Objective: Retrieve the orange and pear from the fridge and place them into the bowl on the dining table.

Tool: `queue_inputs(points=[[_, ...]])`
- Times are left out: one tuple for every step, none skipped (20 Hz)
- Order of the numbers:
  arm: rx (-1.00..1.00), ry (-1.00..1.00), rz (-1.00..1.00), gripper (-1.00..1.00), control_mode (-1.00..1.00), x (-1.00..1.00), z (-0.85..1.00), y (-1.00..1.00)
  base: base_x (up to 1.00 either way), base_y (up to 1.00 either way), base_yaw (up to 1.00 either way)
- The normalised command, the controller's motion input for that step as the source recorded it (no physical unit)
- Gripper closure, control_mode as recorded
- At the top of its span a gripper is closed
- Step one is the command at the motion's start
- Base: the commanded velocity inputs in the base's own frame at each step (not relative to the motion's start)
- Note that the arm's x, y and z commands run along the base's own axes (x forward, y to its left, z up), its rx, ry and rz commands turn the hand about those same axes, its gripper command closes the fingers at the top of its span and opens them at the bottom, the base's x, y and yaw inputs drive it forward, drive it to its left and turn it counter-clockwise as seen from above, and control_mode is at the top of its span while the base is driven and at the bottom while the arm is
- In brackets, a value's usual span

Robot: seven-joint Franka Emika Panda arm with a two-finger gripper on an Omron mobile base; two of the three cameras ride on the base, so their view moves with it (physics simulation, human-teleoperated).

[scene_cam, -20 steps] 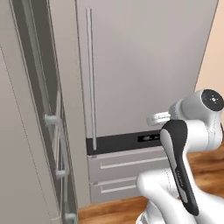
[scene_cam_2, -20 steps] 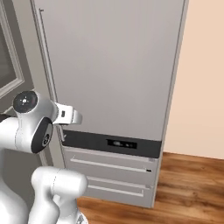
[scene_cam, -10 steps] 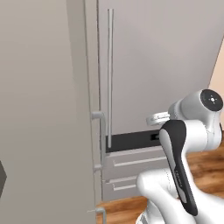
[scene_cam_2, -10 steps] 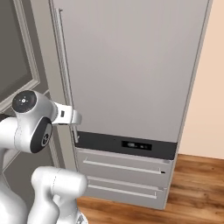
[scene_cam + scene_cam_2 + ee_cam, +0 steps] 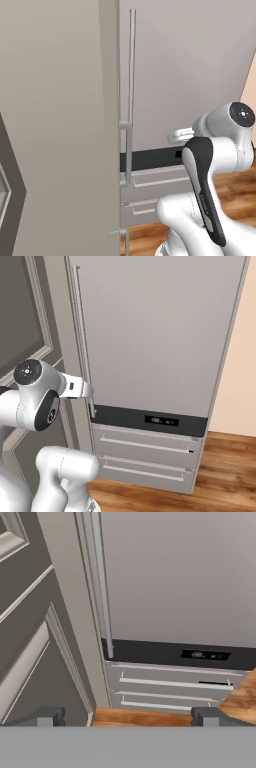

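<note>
Two dark fingertips (image 5: 50, 716) of my gripper (image 5: 127, 717) stand spread wide at the bottom of the hand view, with nothing between them, as I face the closed fridge (image 5: 155, 346). Its tall pale door is shut, so the orange and pear sit somewhere out of sight behind it, by my reckoning. The long bar handle (image 5: 82, 341) runs down the door's left edge, ending in front of the black strip (image 5: 150, 420), with two drawer fronts (image 5: 145, 443) below and wood floor (image 5: 220, 481) at the foot. A grey panelled cabinet (image 5: 30, 637) stands just beside the fridge on that same side. I judge the door heavy and stiff, held by its seal, and the handle hard, smooth and likely slippery. The best hold looks to be around the bar's lower part, near my own height, jaws closing across it, then a steady pull outward along the door's swing. My gripper is apart from the handle, not yet touching it.
</note>
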Motion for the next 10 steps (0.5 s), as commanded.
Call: queue_inputs(points=[[0.0,0.0,0.0,-1.0,1.0,0.0,0.0,0.0,-0.4,0.44,0.0],[0.0,0.0,0.0,-1.0,1.0,0.0,0.0,0.0,-0.39,0.42,0.0],[0.0,0.0,0.0,-1.0,1.0,0.0,0.0,0.0,-0.37,0.36,0.0],[0.0,0.0,0.0,-1.0,1.0,0.0,0.0,0.0,-0.29,0.33,0.0],[0.0,0.0,0.0,-1.0,1.0,0.0,0.0,0.0,-0.19,0.27,0.0],[0.0,0.0,0.0,-1.0,1.0,0.0,0.0,0.0,-0.2,0.27,0.0],[0.0,0.0,0.0,-1.0,1.0,0.0,0.0,0.0,-0.29,0.36,0.0],[0.0,0.0,0.0,-1.0,1.0,0.0,0.0,0.0,-0.36,0.38,0.0],[0.0,0.0,0.0,-1.0,1.0,0.0,0.0,0.0,-0.47,0.34,0.0],[0.0,0.0,0.0,-1.0,1.0,0.0,0.0,0.0,-0.54,0.31,0.0]])
